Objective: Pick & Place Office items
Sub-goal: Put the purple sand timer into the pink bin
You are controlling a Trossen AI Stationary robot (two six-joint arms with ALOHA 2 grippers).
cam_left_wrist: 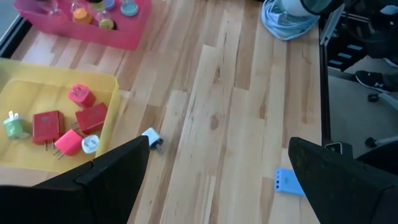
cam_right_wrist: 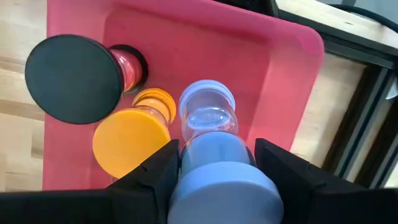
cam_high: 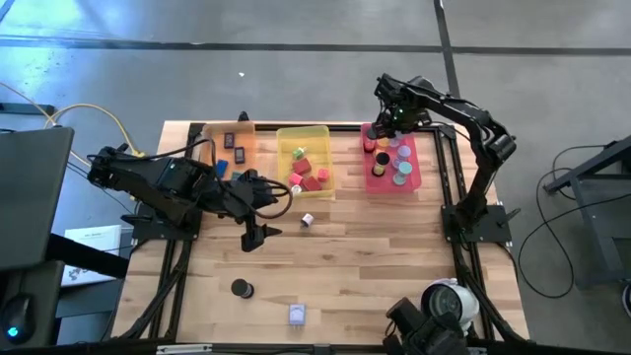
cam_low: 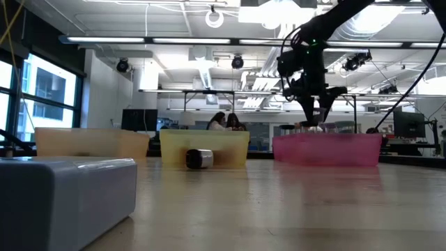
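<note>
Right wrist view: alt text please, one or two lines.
The right pincer holds a lavender-capped clear piece between its dark fingers over the pink tray. In the tray beside it are an orange-capped piece and a black-capped one; wooden tabletop shows around the tray.

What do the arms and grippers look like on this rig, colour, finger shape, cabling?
Both arms are black, jointed links. The left gripper has two broad, flat, matte black fingers that taper to the tip. The right gripper has the same dark wedge-shaped fingers. A black cable loops beside the left wrist; green lights glow on the right arm.
</note>
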